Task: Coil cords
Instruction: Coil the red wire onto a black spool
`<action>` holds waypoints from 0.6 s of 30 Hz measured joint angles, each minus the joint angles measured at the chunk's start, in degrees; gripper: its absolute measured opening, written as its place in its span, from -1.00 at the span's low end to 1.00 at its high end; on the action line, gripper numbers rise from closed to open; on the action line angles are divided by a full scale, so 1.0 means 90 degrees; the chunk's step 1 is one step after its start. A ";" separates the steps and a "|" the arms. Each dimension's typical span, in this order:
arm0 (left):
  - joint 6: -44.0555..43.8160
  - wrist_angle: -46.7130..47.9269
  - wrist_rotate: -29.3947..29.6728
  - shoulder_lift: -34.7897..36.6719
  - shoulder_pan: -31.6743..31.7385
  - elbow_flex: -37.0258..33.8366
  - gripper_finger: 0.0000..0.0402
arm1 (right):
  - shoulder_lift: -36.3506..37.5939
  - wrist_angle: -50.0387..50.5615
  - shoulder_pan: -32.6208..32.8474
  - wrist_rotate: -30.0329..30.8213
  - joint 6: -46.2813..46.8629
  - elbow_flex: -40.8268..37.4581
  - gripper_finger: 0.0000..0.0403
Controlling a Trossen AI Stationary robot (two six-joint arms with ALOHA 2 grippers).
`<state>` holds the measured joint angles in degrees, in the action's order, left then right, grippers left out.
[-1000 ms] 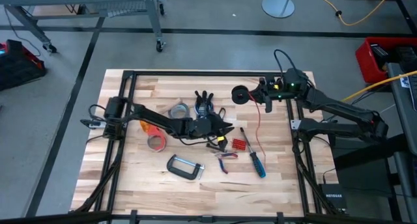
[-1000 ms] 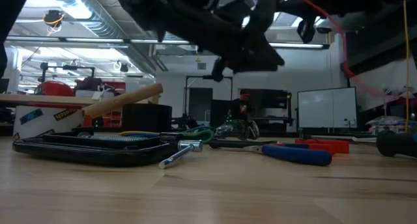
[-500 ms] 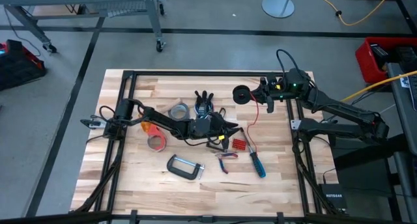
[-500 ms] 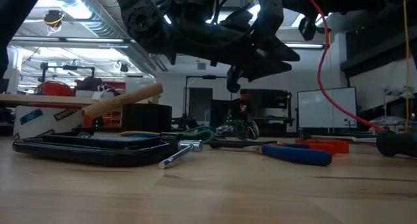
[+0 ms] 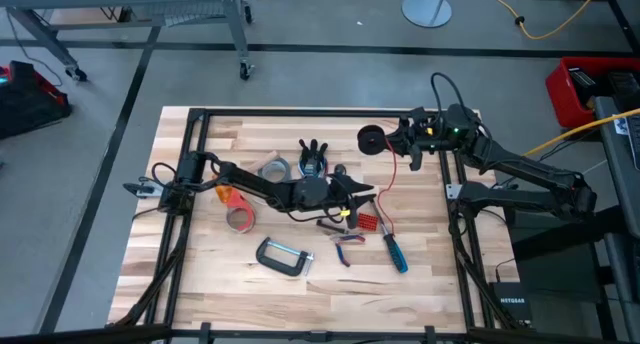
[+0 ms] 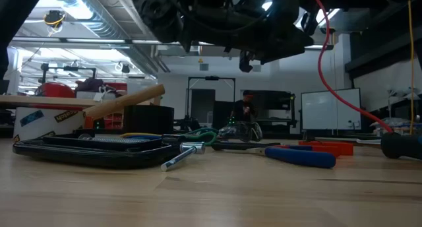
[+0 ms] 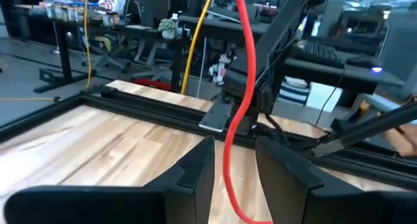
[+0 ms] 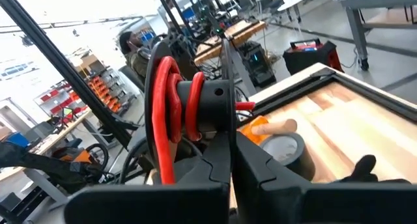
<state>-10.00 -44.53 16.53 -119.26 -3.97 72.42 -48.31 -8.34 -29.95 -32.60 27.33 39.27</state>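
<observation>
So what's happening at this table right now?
Two arms are winding a red cord. The right tool holds a black spool above the table's far right part, with red turns already on it. The cord runs down to mid-table, where it passes just beyond the left tool's fingers. Other cords, a screwdriver, a clamp and tape rolls lie on the wood.

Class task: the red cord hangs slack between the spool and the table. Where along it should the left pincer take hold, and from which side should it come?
Probably the slack span of the red cord just beyond the left pincer, coming level from the table's middle. There the cord already runs upright just in front of the open fingers, clear of the screwdriver. The right pincer grips the spool.
</observation>
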 joint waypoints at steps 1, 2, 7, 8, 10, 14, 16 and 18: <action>0.0046 0.0088 0.0000 0.0000 0.0000 0.0045 -0.47 | 0.0000 -0.0048 0.0000 0.0000 0.0003 0.0000 -1.00; 0.0065 0.0139 0.0000 0.0000 0.0000 0.0076 -0.47 | 0.0000 -0.0098 0.0000 0.0000 0.0005 0.0000 -1.00; 0.0112 0.0267 0.0000 0.0000 0.0000 0.0158 -0.47 | 0.0000 -0.0214 0.0000 0.0000 0.0005 0.0000 -1.00; 0.0110 0.0281 0.0000 0.0000 0.0000 0.0158 -0.47 | 0.0000 -0.0276 0.0000 0.0000 0.0006 0.0000 -1.00; 0.0107 0.0281 0.0000 0.0000 0.0000 0.0158 -0.47 | 0.0000 -0.0409 0.0000 0.0000 0.0005 0.0000 -1.00; 0.0048 0.0194 0.0003 -0.0054 0.0009 0.0158 -0.47 | 0.0000 -0.0852 0.0000 0.0000 0.0138 0.0000 -1.00; -0.0146 0.0221 0.0003 -0.0126 0.0029 0.0158 -0.47 | 0.0000 -0.1020 0.0000 -0.0001 0.0178 0.0000 -1.00; -0.0340 0.0219 0.0005 -0.0175 0.0037 0.0158 -0.47 | 0.0000 -0.1066 0.0000 0.0000 0.0234 0.0000 -1.00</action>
<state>-13.06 -42.56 16.58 -120.84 -3.64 73.84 -48.31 -17.93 -29.95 -32.60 29.43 39.27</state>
